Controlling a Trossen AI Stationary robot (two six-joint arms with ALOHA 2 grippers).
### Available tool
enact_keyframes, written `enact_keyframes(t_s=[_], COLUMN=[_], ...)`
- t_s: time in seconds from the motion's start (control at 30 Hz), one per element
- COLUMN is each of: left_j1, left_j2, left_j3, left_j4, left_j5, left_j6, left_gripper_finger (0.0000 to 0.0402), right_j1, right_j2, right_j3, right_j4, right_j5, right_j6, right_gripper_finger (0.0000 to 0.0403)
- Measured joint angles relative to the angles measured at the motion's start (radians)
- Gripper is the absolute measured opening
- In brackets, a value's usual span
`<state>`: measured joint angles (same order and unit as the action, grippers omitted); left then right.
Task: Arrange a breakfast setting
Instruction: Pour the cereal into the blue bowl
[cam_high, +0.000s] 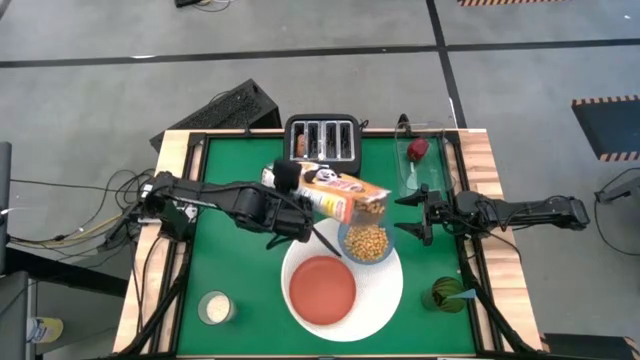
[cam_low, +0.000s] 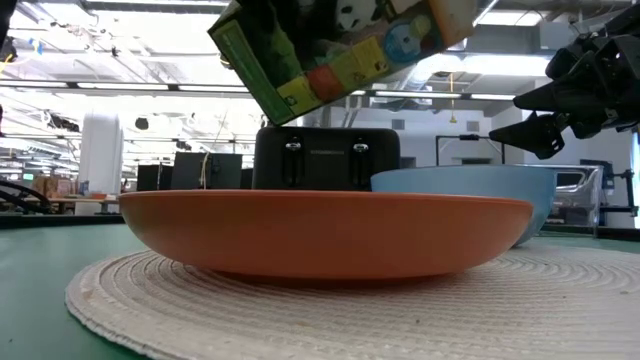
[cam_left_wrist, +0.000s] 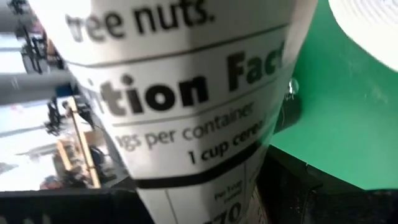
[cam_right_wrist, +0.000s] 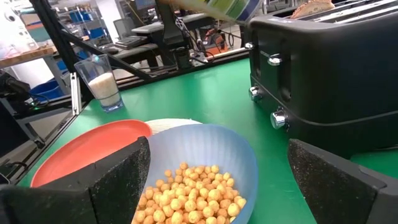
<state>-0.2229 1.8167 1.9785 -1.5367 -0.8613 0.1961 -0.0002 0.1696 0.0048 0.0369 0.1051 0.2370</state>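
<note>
My left gripper (cam_high: 296, 214) is shut on a yellow-orange cereal box (cam_high: 345, 197), held tilted above the small blue bowl (cam_high: 367, 243). The bowl holds yellow cereal (cam_right_wrist: 193, 196) and stands on the far right part of the large round white woven plate (cam_high: 385, 300). The red-orange plate (cam_high: 322, 290) lies on the white plate's middle. My right gripper (cam_high: 418, 215) is open just right of the bowl, both fingers short of its rim, apart from it. The dark red piece (cam_high: 418, 150) lies in a clear container at the far right. My left gripper holds the cereal box by its closed part (cam_high: 312, 203), coming level from the table's left. The box is lifted clear and tipped, its open end (cam_high: 377, 207) lowest and over the bowl. In the left wrist view the box's printed side (cam_left_wrist: 186, 93) shows between the fingers.
A black toaster (cam_high: 322, 138) stands at the far middle with a brown bagel (cam_right_wrist: 314, 7) in a slot. A glass of milk (cam_high: 215, 307) is at the near left. A green cup (cam_high: 445, 295) with a blue-tipped thing in it is at the near right.
</note>
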Motion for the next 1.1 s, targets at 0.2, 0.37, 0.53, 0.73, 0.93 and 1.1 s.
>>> enact_keyframes(t_s=[0.2,0.37,0.53,0.73,0.93,1.1], left_j1=[0.025,0.047,0.069,0.086,0.100,0.125], left_j2=[-0.001,-0.002,-0.011,-0.037,-0.057,-0.065], left_j3=[0.000,0.001,0.002,0.002,0.001,0.021], left_j4=[0.053,0.080,0.083,0.076,0.074,0.064], left_j5=[0.024,0.027,0.030,0.044,0.045,0.045], left_j6=[-0.122,-0.233,-0.332,-0.411,-0.451,-0.471], left_gripper_finger=[0.0162,0.0162,0.0162,0.0162,0.0162,0.0162], right_j1=[0.000,0.000,0.000,0.000,0.000,0.000], right_j2=[0.000,0.000,0.000,0.000,0.000,0.000], right_j3=[0.000,0.000,0.000,0.000,0.000,0.000], right_j4=[0.000,0.000,0.000,0.000,0.000,0.000], right_j5=[0.000,0.000,0.000,0.000,0.000,0.000], right_j6=[0.000,0.000,0.000,0.000,0.000,0.000], right_gripper_finger=[0.0396,0.0396,0.0396,0.0396,0.0396,0.0396])
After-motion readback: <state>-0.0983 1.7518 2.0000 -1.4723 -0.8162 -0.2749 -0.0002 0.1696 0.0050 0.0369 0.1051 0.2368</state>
